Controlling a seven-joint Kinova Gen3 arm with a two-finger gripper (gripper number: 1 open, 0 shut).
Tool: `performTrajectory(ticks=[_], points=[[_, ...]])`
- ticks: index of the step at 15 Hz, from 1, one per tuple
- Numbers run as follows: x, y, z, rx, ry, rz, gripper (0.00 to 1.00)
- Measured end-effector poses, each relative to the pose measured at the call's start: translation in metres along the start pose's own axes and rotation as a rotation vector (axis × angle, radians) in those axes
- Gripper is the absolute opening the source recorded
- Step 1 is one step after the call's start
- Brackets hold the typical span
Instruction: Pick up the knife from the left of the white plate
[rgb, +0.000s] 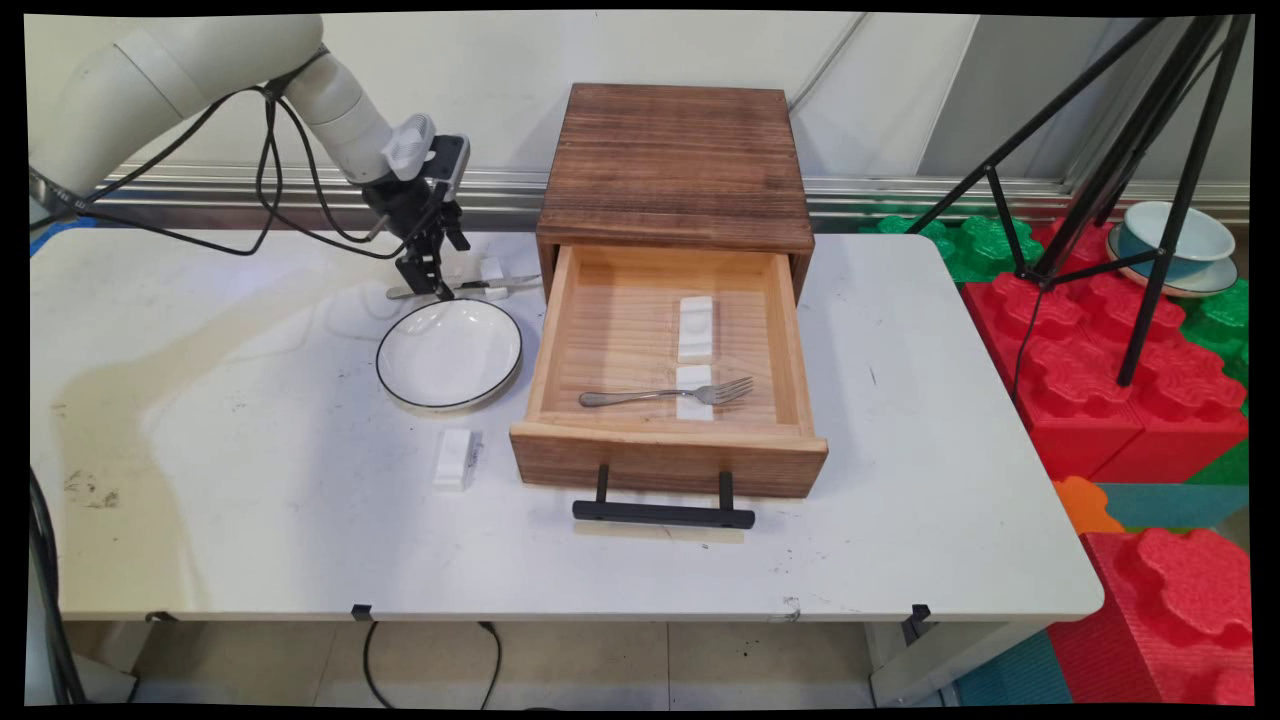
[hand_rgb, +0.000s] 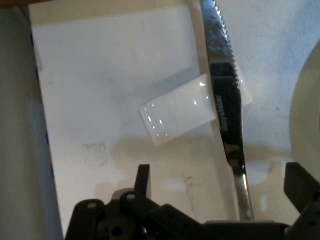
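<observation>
Drawer (rgb: 668, 340): pulled open from wooden cabinet (rgb: 676, 165); holds fork (rgb: 665, 394) lying crosswise near the front, tines right, across one white rest (rgb: 694, 392); second white rest (rgb: 696, 326) behind it, bare.
Plate (rgb: 449, 354): white, dark-rimmed, empty, on table (rgb: 250, 480) just left of drawer.
Knife (hand_rgb: 226, 95): serrated, flat on table behind plate, blade lying across a white rest (hand_rgb: 177, 114).
Gripper (rgb: 432, 287): over knife handle end, fingers (hand_rgb: 142, 180) spread wide to either side of handle, nothing held.
Loose rest (rgb: 455, 459): white block on table in front of plate, apart from it.
Obstructions: drawer side wall close right of knife tip; plate rim just beside gripper.
Off table: bowls (rgb: 1172, 245) on red and green foam blocks, behind black tripod (rgb: 1150, 180).
</observation>
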Motion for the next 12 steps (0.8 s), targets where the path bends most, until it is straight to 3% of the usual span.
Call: performTrajectory(ticks=[4,5,12], points=[[0.0000,-0.0020,0.0050,-0.011,0.000,0.013,1.00],[0.0001,-0.0024,0.0062,-0.014,0.000,0.015,0.00],[-0.0011,-0.0040,0.0102,-0.022,0.000,0.016,0.00]])
